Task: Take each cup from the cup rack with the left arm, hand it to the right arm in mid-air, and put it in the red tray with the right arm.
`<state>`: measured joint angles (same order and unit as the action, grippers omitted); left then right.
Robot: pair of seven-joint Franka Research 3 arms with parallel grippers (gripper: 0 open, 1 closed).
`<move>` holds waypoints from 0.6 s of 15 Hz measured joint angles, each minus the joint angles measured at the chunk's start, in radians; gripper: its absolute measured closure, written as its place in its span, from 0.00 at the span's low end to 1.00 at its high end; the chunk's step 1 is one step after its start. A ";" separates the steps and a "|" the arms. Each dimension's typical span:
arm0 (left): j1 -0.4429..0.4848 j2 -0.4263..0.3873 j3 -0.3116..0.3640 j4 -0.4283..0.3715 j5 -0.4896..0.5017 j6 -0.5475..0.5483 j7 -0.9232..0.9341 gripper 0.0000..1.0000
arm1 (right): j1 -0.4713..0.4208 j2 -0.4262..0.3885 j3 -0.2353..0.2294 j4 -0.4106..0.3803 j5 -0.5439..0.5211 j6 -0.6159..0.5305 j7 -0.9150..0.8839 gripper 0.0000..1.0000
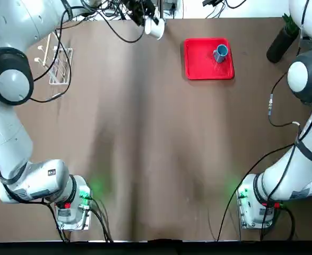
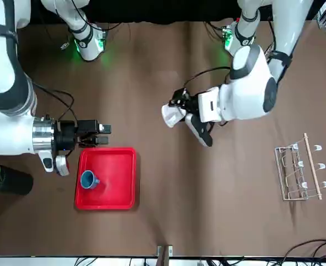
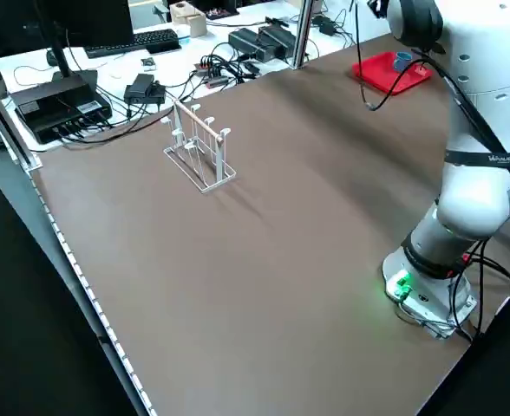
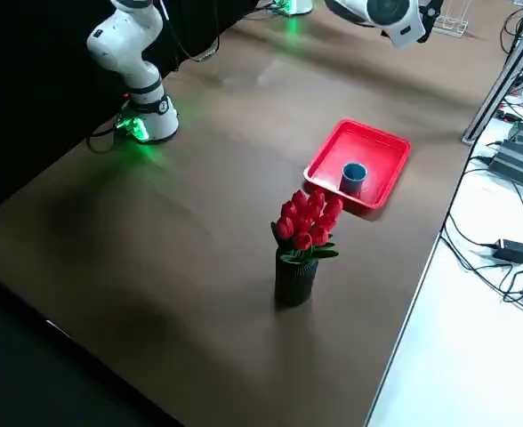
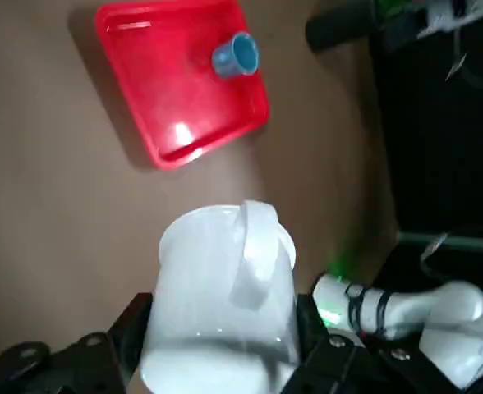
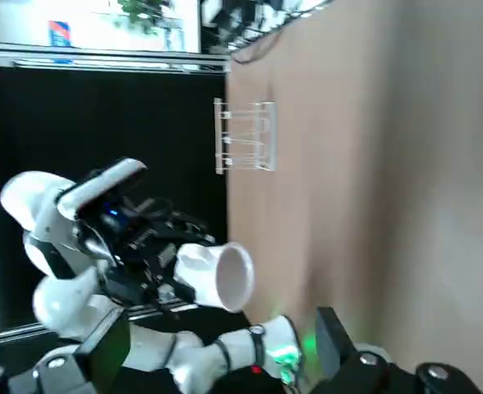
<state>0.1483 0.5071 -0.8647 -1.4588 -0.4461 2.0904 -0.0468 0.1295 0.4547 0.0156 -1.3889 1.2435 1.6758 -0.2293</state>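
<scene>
My left gripper (image 1: 145,21) is held in the air over the far middle of the table, shut on the white cup (image 1: 155,27), which lies on its side with the mouth toward the right arm. The left wrist view shows that cup (image 5: 225,287) clamped between the fingers. My right gripper (image 2: 103,134) is open and empty in the air beside the red tray (image 2: 118,166), its fingers pointing at the white cup (image 2: 172,115) across a wide gap. The blue cup (image 1: 221,52) stands upright in the red tray (image 1: 198,66). At the far left stands the cup rack (image 1: 58,64), with nothing on its pegs.
A dark vase of red tulips (image 4: 299,253) stands at the far right corner, beyond the tray. Cables and electronics (image 3: 81,95) lie on the white bench past the table's far edge. Both arm bases (image 1: 71,204) sit at the near edge.
</scene>
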 joint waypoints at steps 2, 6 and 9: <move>-0.034 0.001 -0.001 0.005 -0.014 0.075 -0.064 0.25 | 0.000 0.017 0.000 0.000 0.088 -0.001 -0.012 0.06; -0.078 0.017 -0.001 0.012 -0.045 0.125 -0.134 0.25 | 0.002 0.055 0.001 -0.001 0.197 -0.029 -0.057 0.16; -0.084 0.053 -0.001 0.038 -0.127 0.128 -0.135 0.25 | 0.002 0.090 0.001 -0.001 0.256 -0.086 -0.081 0.24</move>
<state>0.0646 0.5601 -0.8654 -1.4207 -0.5734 2.2182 -0.1815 0.1313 0.5449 0.0171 -1.3898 1.4994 1.5898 -0.3101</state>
